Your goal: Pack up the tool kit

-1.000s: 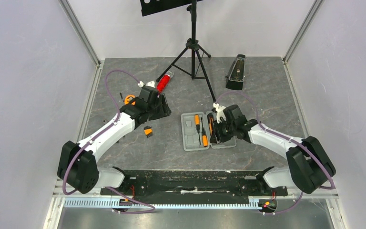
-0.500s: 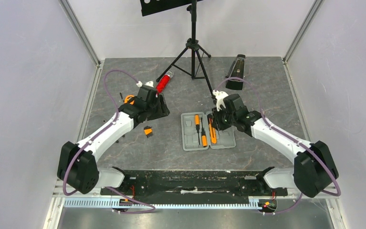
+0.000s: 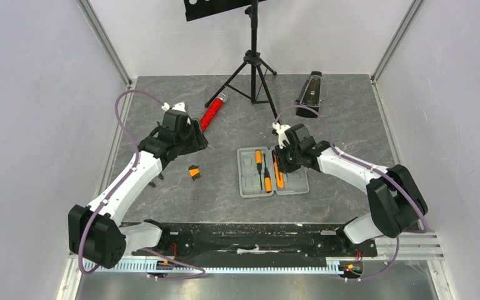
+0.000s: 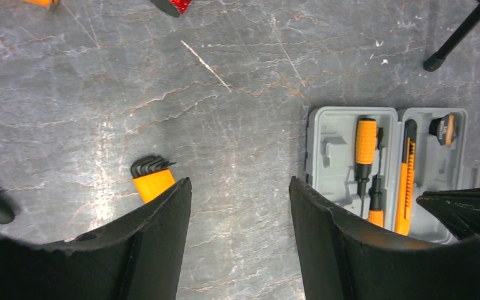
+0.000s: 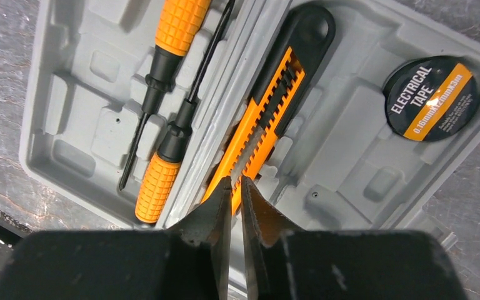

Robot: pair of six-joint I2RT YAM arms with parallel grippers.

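Both wrists have shifted. Left one has drawn toward the left edge of the dark stone-patterned table point(image 3: 350, 131). Right one has backed to the far side of the flat grey plastic clamshell case point(image 3: 247, 178), uncovering its right half, fingers drawing together.

Case lies open at mid-table, a little toward the near edge.
- Left half: two orange-and-black screwdrivers point(image 5: 176, 28), seated in their recesses.
- Right half: long orange-and-black plastic utility knife point(image 5: 287, 75) beside the hinge; black-and-orange roll of electrical tape point(image 5: 430, 94) toward that half's far end.

Right gripper point(image 5: 234, 185): all but clenched, thin slit left, tips over the knife's near end, nothing visibly pinched.

Left gripper point(image 4: 239, 187): spread wide, empty, above bare table between the case and the small black hex-key set in its orange holder point(image 4: 152, 179). That set lies apart, left of the case.

Handling, judged:
- Hex-key set: light, rigid, smooth-sided. Best pinched across the holder's flat faces, not the fanned keys.
- Knife: light and stiff; the ridged slider offers purchase.
- Case: hollow and light, likely to skate if pushed.
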